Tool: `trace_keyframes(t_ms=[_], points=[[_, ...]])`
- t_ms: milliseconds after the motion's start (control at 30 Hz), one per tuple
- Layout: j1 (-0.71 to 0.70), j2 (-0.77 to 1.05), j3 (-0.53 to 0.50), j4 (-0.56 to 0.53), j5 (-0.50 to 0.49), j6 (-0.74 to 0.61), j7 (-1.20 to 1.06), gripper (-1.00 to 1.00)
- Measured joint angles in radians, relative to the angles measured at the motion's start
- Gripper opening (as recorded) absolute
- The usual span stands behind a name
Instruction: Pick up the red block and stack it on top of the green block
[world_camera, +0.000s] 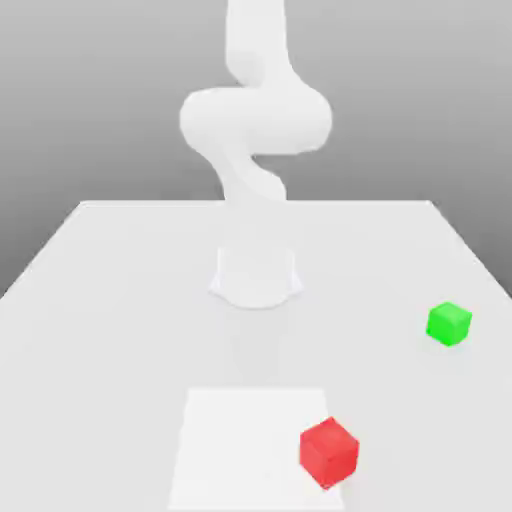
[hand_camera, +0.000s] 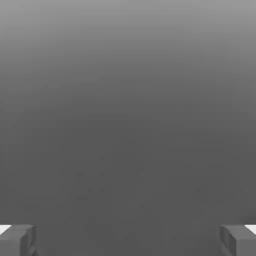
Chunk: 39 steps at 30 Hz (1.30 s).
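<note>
Grey, featureless backdrop surrounds a pale tabletop (world_camera: 110, 300), and at its far middle we see our white arm (world_camera: 255, 120) rising from its base and out of the exterior view's top. Moving rightward across the exterior view, a slightly brighter square patch (world_camera: 230, 440) lies on the near part of the surface, and the red block (world_camera: 328, 452) sits at that patch's right edge, turned corner-on toward the camera. Farther right and somewhat farther back rests the green block (world_camera: 449, 323), well apart from the red one. In the hand view we see only grey emptiness, with our fingers (hand_camera: 19, 240) at the two lower corners, spread wide with nothing between them. We judge the task barely begun: neither block is touched, and our gripper (hand_camera: 128, 241) is nowhere near them. Reaching down to the red block, grasping it, carrying it over and setting it on the green block all remain
</note>
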Motion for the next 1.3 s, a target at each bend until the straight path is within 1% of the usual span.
trace_keyframes(t_ms=[300, 500, 733, 933, 967, 1167, 1300], points=[[0.088, 0.333, -0.018, -0.093, 0.03, 0.145, -0.164, 0.0], [0.123, 0.551, -0.005, -0.154, 0.042, 0.24, -0.265, 0.0], [0.159, 0.803, 0.013, -0.225, 0.007, 0.352, -0.349, 0.0], [0.163, 1.02, 0.013, -0.216, -0.013, 0.514, -0.358, 0.0], [0.163, 1.045, 0.013, -0.213, -0.013, 0.535, -0.358, -1.0], [0.163, 1.057, 0.013, -0.211, -0.015, 0.544, -0.356, -1.0], [0.161, 0.958, 0.016, -0.226, -0.015, 0.46, -0.357, -1.0]])
